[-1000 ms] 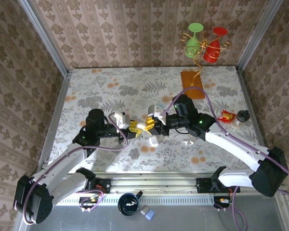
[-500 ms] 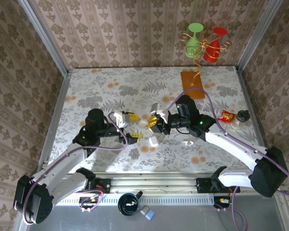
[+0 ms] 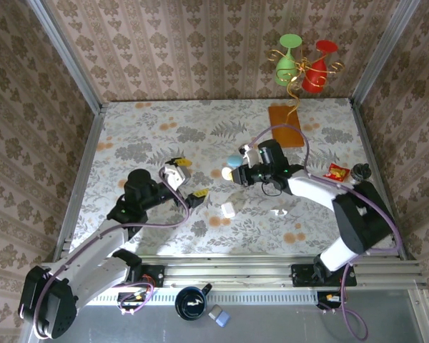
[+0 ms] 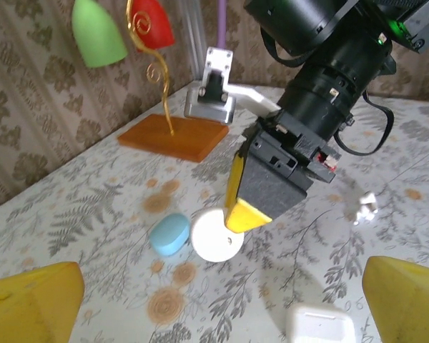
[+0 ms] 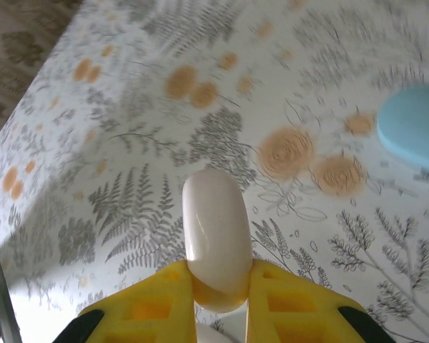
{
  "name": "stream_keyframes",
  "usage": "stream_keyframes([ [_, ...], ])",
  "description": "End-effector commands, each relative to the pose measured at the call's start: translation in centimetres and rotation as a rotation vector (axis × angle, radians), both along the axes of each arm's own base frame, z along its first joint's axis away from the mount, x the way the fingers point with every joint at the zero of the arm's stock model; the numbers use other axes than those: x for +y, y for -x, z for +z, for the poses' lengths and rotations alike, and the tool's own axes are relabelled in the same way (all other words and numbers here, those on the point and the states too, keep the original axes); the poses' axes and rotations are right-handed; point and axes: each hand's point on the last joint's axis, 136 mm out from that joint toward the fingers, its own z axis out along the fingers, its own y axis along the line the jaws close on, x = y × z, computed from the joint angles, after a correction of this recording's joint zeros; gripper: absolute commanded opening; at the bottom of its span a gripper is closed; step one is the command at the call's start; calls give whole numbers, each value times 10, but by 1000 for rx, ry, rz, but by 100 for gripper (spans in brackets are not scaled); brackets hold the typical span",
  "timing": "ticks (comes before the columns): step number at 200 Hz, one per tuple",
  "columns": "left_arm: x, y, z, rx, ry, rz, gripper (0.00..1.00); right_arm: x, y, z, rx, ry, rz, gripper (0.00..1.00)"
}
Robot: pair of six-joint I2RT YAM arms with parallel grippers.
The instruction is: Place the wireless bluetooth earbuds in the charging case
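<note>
Backed toward upper left, the left gripper [image 3: 188,179] gapes empty. Mid-frame, a tiny white plastic earbud [image 3: 277,211] lies right of a white rounded-square case [image 3: 229,209]. Beyond, the right gripper [image 5: 218,282] clenches a white pebble-like case [image 5: 214,221] beside a pale-blue oval case [image 3: 234,162].

Brightly, evenly lit, soft shadows on bench [image 3: 143,128]; right wrist view blurred toward 12 o'clock, glare at 7.

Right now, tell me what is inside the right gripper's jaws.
A white round case, pinched edge-on by the right gripper. Its lower rim is hidden between the yellow fingers.
</note>
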Motion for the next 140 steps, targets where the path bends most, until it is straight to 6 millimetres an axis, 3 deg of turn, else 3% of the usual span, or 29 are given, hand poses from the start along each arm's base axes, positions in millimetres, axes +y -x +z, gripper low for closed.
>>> stream_keyframes([
  [1, 6, -12, -8, -11, -24, 61, 100, 12, -25, -7, 96, -68, -117, 14],
  [22, 4, -12, -13, 13, -30, 53, 100, 26, -30, -31, 171, -68, -91, 17],
  [79, 3, -12, -29, 75, -53, 47, 99, 71, -36, -62, 249, -101, -46, 22],
  [106, -1, -10, -37, 111, -67, 24, 98, 75, -38, -61, 222, -92, -41, 30],
  [140, 0, -18, -46, 141, -86, 55, 98, 64, -40, -40, 121, -31, -43, 50],
])
